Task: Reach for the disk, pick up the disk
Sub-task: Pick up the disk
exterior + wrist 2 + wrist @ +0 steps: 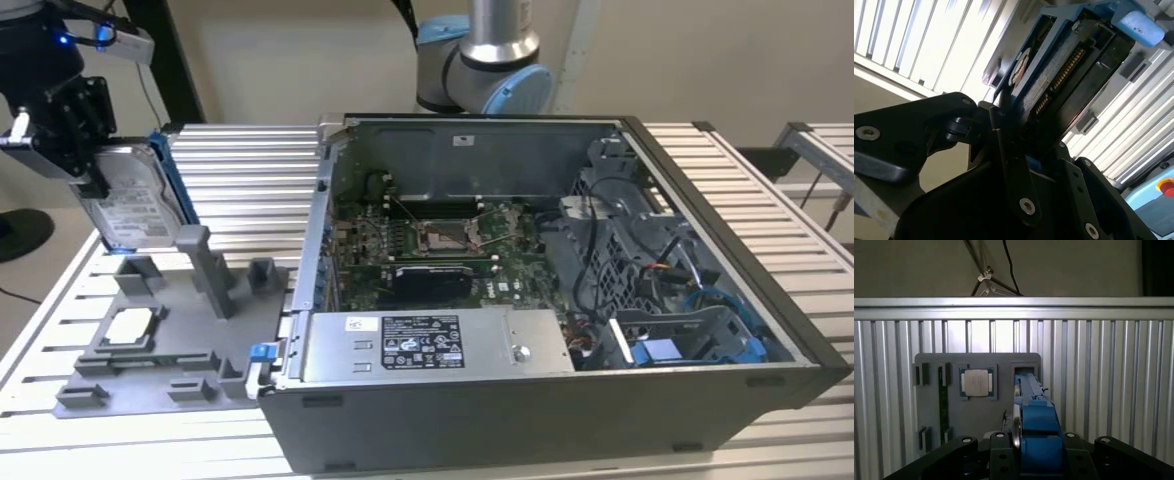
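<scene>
Silver-grey metal with blue plastic rails point(174, 185) on the disk point(131, 195); ribbed bare metal on the table point(227, 150); matt grey plastic on the fixture tray point(150, 372).

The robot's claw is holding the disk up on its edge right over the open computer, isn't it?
Not quite. The gripper does hold the disk on its edge, but not over the open computer: the exterior view shows it at the grey holder beside the computer, on that view's left.

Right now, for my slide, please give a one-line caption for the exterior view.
The gripper holds the disk upright at the grey fixture, beside the open computer case.
</scene>
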